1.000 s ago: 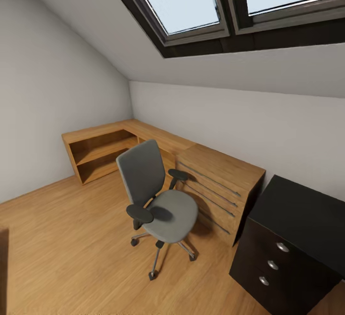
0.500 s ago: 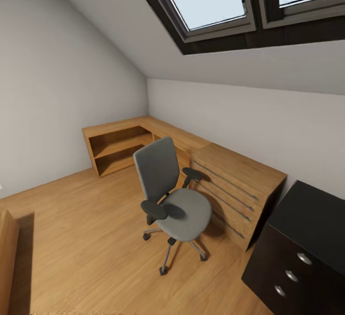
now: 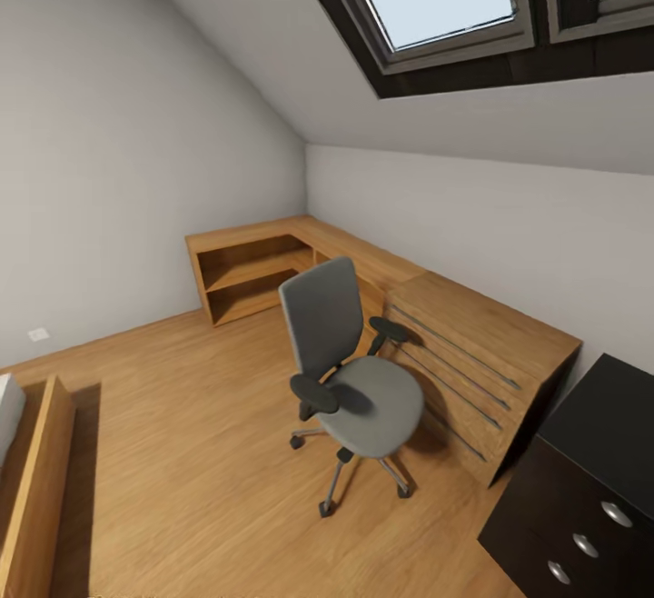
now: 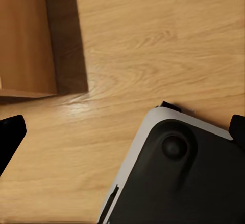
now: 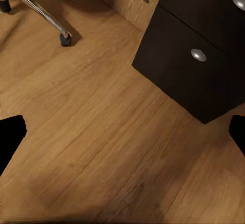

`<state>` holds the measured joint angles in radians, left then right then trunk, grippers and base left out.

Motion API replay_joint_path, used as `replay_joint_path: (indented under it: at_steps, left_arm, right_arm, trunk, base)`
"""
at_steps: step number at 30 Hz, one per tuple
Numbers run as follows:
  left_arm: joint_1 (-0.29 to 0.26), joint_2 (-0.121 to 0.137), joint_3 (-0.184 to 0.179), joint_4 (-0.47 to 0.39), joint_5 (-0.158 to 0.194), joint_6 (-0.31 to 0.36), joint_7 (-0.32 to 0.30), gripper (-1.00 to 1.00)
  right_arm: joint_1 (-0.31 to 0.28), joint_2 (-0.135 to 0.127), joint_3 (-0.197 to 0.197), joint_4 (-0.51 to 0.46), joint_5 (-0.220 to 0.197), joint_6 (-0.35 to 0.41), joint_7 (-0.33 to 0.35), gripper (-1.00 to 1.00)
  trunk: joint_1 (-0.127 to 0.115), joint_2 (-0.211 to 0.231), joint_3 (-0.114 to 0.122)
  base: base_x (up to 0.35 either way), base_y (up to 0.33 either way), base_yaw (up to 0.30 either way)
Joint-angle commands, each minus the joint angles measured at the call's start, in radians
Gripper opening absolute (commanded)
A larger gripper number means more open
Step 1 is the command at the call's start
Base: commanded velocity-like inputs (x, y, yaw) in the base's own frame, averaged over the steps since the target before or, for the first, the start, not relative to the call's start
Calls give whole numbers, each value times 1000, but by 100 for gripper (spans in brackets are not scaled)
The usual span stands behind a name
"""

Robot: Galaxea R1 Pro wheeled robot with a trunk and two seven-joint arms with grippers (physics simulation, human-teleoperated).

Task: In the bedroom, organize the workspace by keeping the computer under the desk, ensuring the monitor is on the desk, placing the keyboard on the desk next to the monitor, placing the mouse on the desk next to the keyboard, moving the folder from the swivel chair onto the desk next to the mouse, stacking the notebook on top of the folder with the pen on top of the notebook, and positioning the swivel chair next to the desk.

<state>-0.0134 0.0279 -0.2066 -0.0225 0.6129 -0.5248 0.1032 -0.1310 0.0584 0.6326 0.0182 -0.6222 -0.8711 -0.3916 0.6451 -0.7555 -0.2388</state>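
The grey swivel chair (image 3: pixel 350 371) stands on the wood floor in mid-room, its seat bare and its back toward the left wall. Part of the black desk (image 3: pixel 610 416), with round silver knobs on its drawers, shows at the lower right of the head view, and its drawer front (image 5: pixel 184 35) also shows in the right wrist view beside a chair castor (image 5: pixel 65 39). My left gripper (image 4: pixel 122 132) and right gripper (image 5: pixel 122 134) both hang open over the floor, holding nothing. The computer, monitor, keyboard, mouse, folder, notebook and pen are out of view.
A wooden chest with bar handles (image 3: pixel 481 353) stands between chair and desk, joined to a low wooden corner shelf (image 3: pixel 250 271). A wooden bed frame (image 3: pixel 36 480) lies at the left, its corner (image 4: pixel 25 35) near my base (image 4: pixel 178 183). Skylights sit in the sloped ceiling.
The head view has swung left, so the chair, chest and desk sit further right in the picture. The bed frame has come into view at the left. Nothing itself has moved.
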Motion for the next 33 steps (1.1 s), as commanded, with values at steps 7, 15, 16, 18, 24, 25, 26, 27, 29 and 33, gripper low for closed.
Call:
replay_joint_path:
  at_steps: [7, 15, 16, 18, 24, 25, 26, 27, 29, 33]
  left_arm:
    - [0, 0, -8, 0, -1, -1, 9, 100]
    - [0, 0, -8, 0, -1, -1, 9, 100]
    - [0, 0, -8, 0, -1, -1, 9, 100]
    - [0, 0, -8, 0, -1, -1, 8, 100]
    - [0, 0, -8, 0, -1, -1, 9, 100]
    - [0, 0, -8, 0, -1, -1, 9, 100]
    - [0, 0, -8, 0, -1, -1, 9, 100]
    - [0, 0, -8, 0, -1, -1, 9, 100]
    - [0, -1, -8, 0, -1, -1, 9, 100]
    - [0, -2, -8, 0, -2, -3, 8, 100]
  right_arm:
    - [-1, 1, 14, 2, 2, 5, -6, 100]
    - [-1, 3, 17, 2, 3, 7, -5, 100]
    - [-1, 3, 17, 2, 3, 7, -5, 100]
    - [-1, 4, 18, 2, 3, 7, -6, 100]
    - [-1, 5, 18, 2, 3, 3, -6, 100]
    - [-1, 6, 18, 2, 3, 1, -6, 100]
    - [-1, 6, 18, 2, 3, 0, -6, 100]
    - [-1, 6, 18, 2, 3, 0, -6, 100]
    - [-1, 6, 18, 2, 4, -1, -6, 100]
    - [-1, 7, 18, 2, 4, -2, -6, 100]
  trunk:
    - [0, -1, -3]
    - [0, -1, -3]
    - [0, -1, -3]
    - [0, -1, -3]
    - [0, -1, -3]
    - [0, -1, -3]
    - [0, -1, -3]
    - [0, -1, -3]
    - [0, -1, -3]
    - [0, -1, -3]
  base:
    - [0, 0, 41]
    - [0, 0, 130]
    - [0, 0, 241]
    - [0, 0, 258]
    - [0, 0, 272]
    - [0, 0, 278]
    - [0, 0, 279]
    - [0, 0, 279]
    - [0, 0, 280]
    - [0, 0, 280]
